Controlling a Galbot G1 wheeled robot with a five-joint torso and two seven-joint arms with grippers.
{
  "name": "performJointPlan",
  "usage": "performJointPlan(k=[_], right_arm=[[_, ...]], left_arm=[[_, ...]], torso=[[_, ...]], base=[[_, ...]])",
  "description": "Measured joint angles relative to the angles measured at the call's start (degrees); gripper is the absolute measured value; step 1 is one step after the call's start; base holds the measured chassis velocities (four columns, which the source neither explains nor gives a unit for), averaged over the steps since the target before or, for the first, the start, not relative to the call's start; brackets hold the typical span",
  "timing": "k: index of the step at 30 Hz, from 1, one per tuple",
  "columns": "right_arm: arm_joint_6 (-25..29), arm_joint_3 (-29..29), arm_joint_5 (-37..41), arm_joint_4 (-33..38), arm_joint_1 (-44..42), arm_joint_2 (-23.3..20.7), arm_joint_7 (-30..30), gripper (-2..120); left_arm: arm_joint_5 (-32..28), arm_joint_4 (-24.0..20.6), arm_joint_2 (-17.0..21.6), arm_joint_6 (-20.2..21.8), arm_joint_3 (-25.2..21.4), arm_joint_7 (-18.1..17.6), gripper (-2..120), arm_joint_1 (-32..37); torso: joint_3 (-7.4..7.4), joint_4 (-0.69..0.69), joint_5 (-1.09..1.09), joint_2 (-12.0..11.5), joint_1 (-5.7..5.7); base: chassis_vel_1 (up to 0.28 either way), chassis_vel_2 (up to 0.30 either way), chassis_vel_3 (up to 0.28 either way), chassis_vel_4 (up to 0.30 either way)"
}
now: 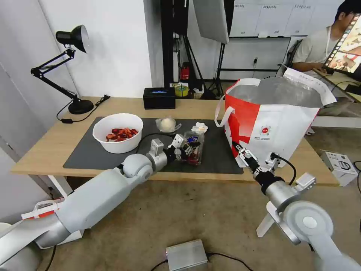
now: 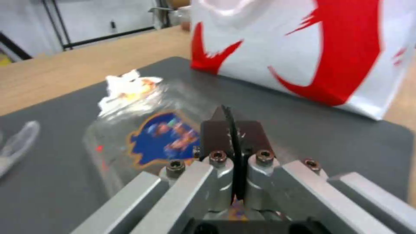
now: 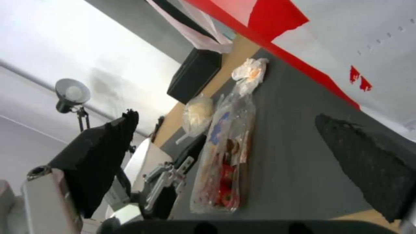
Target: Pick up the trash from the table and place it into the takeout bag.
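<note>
On the left of the surface (image 1: 45,150), a white bowl (image 1: 117,132) of red shells is sitting on the dark mat (image 1: 94,156), apart from both arms. To its right, a clear plastic wad (image 1: 167,124) and a crumpled tissue (image 1: 199,128) are lying toward the back of the mat.

At the centre, near the mat's front edge, the clear plastic box (image 1: 193,147) with red scraps is lying flat. In the right wrist view its long axis is running from the front of the mat back toward the tissue. The left pincer (image 1: 184,146) is reaching over the box from the box's left side. In the left wrist view its dark fingers (image 2: 232,135) are lying almost together, shut on nothing above the box, whose blue label is showing just past the tips. The left arm is thus the nearer one, but the box is not in its grip.

To the right, the takeout bag (image 1: 278,124) is standing open on the surface, well to the right of the box, so the coming carry is judged to run rightward and up over the bag's rim. The right pincer (image 1: 242,153) is hovering just before the bag's lower front, its fingers spread wide and holding nothing.
</note>
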Motion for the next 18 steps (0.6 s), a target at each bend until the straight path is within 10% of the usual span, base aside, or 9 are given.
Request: performJointPlan(k=[18], right_arm=[[-0.02, -0.05, 0.91, -0.43, 1.64, 0.94, 0.58, 100]], left_arm=[[5.18, 0.34, 1.53, 0.95, 1.04, 0.71, 0, 0.67]], torso=[[0.0, 0.0, 0.0, 0.0, 0.0]], base=[[0.0, 0.0, 0.0, 0.0]])
